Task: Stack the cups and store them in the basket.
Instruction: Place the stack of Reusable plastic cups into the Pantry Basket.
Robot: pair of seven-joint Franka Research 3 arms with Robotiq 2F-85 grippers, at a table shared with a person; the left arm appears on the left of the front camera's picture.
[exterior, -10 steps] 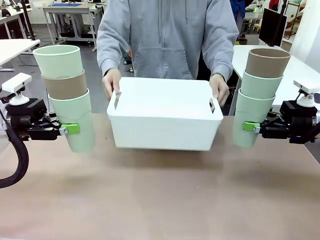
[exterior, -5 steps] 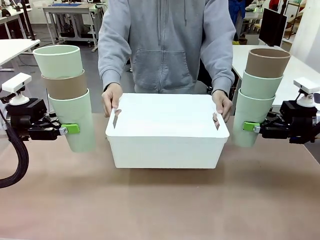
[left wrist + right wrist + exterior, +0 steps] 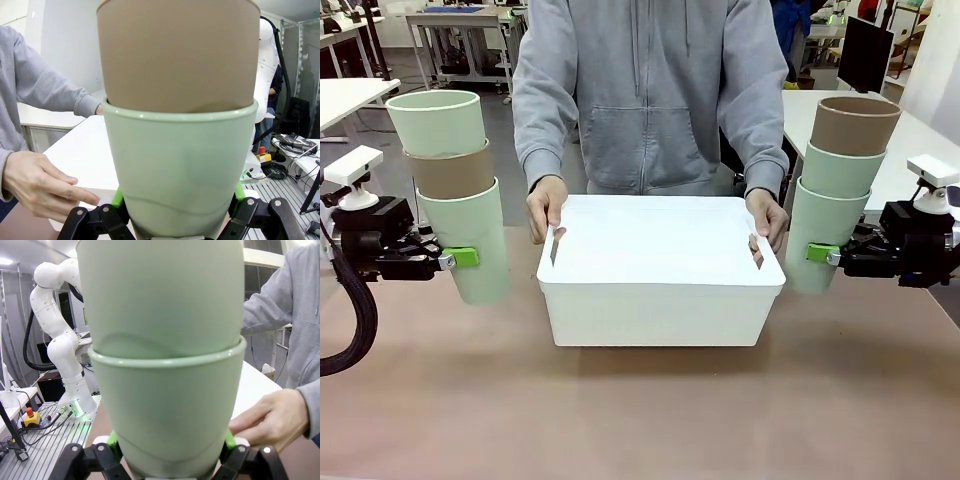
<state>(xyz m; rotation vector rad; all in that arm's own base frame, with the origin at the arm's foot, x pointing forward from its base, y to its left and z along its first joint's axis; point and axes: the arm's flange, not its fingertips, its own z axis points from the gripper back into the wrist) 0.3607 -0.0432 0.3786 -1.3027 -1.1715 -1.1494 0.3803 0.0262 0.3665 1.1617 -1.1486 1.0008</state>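
Above the middle of the table, the basket is held between the two arms, and its short sides are gripped by the person's hands. To its left, a stack of three cups is held clear of the table by the left gripper. Its green pads are clamped on the lowest, mint cup, in which a tan cup is nested, with another mint one on top. To the basket's right, a second stack of three is held in the same way by the right gripper. That gripper is closed around the bottom mint cup, with a mint cup and then a tan one above.

The stacking is judged to be partly done: all six cups are gathered into two stacks, but the two are not joined. Nothing has been stored yet, since both stacks hang outside the basket. What is left, it seems, is for the stacks to be carried over the rim and released inside.

Compared with a second ago, the basket has been brought from the far edge, where it was held raised, toward the robot and lowered toward the table. The hands have been kept on it. Both grippers and their stacks are unchanged in place.
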